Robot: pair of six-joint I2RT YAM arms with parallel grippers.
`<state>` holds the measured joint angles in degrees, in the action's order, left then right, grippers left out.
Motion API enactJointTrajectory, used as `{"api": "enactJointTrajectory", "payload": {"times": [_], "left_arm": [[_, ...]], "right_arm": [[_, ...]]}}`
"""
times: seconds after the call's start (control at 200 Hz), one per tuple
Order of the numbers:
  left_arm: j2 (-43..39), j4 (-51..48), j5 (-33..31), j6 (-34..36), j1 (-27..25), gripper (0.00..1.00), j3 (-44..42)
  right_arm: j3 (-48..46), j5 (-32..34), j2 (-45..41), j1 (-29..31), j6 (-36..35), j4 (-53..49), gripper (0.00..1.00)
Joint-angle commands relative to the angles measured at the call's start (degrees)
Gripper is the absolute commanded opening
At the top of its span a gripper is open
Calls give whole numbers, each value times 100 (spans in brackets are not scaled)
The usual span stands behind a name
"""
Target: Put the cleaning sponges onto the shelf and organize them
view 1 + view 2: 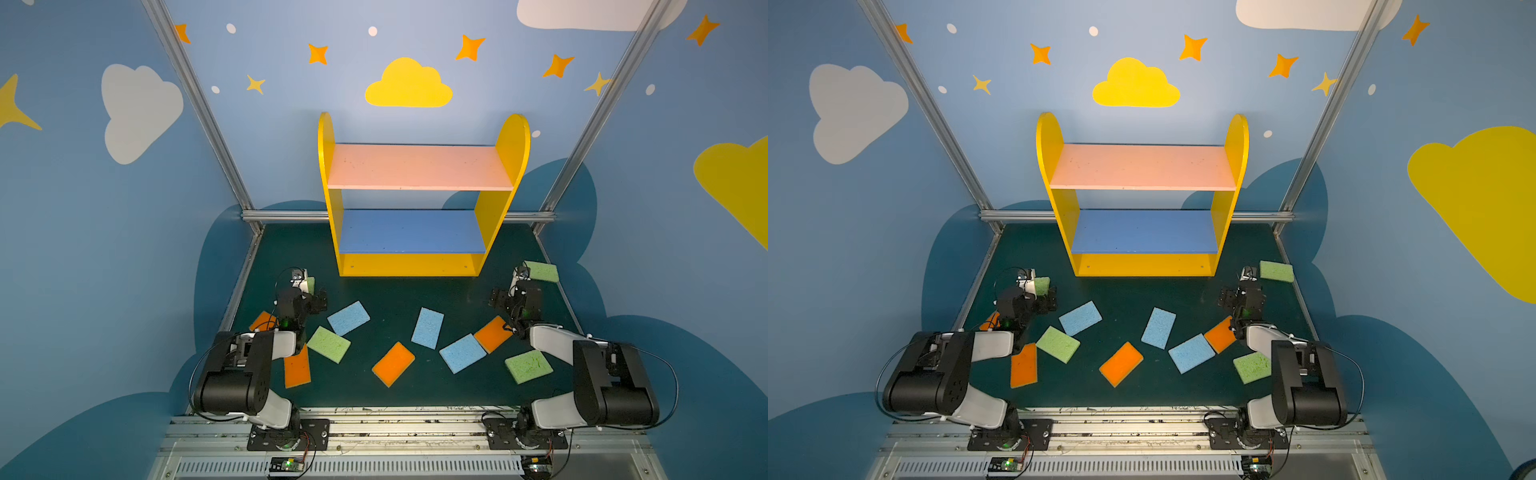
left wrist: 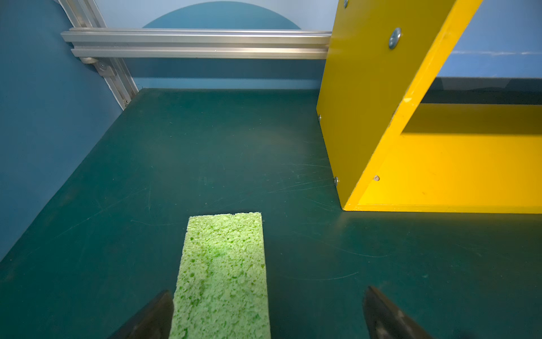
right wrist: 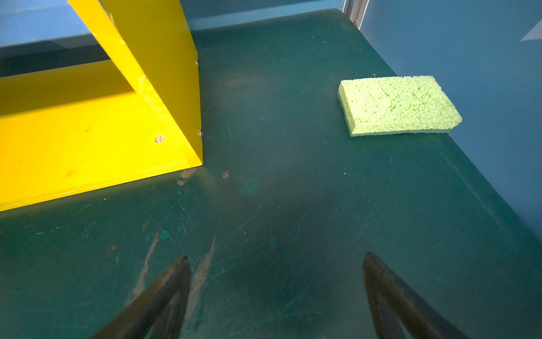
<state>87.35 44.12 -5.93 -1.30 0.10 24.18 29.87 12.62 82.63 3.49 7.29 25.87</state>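
The shelf (image 1: 328, 166) (image 1: 1233, 166) stands at the back of the green table with its pink and blue boards and yellow base bare. Sponges lie scattered in front: blue (image 1: 348, 318), (image 1: 428, 328), (image 1: 462, 353); green (image 1: 328, 344), (image 1: 528, 366), (image 3: 399, 105); orange (image 1: 393, 363), (image 1: 297, 368), (image 1: 493, 333), (image 1: 262, 321). My left gripper (image 2: 267, 293) (image 1: 308, 291) is open, low over one more green sponge (image 2: 223, 278) that lies flat between its fingers, close to one fingertip (image 2: 162, 305). My right gripper (image 3: 275, 258) (image 1: 515, 287) is open over bare table, short of the far green sponge.
Blue walls and aluminium frame posts (image 1: 245, 208) (image 2: 193, 41) close in the table on three sides. The shelf's yellow side panels (image 2: 366, 102) (image 3: 164, 73) stand near each gripper. Both arm bases (image 1: 286, 432) sit on the front rail.
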Motion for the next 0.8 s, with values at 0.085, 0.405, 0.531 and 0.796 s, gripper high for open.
{"api": "enactJointTrajectory", "payload": {"times": [0.085,0.405,0.531,0.796], "left_arm": [[-1,-34,56,48,-10,100,-28],[-6,-26,57,43,-3,100,-32],[-8,-26,57,42,8,100,-43],[-3,-52,154,16,48,100,-26]], "right_arm": [[-34,38,5,10,40,30,90],[-34,37,8,16,41,34,90],[-34,36,7,12,44,32,90],[-27,21,7,3,36,9,90]]}}
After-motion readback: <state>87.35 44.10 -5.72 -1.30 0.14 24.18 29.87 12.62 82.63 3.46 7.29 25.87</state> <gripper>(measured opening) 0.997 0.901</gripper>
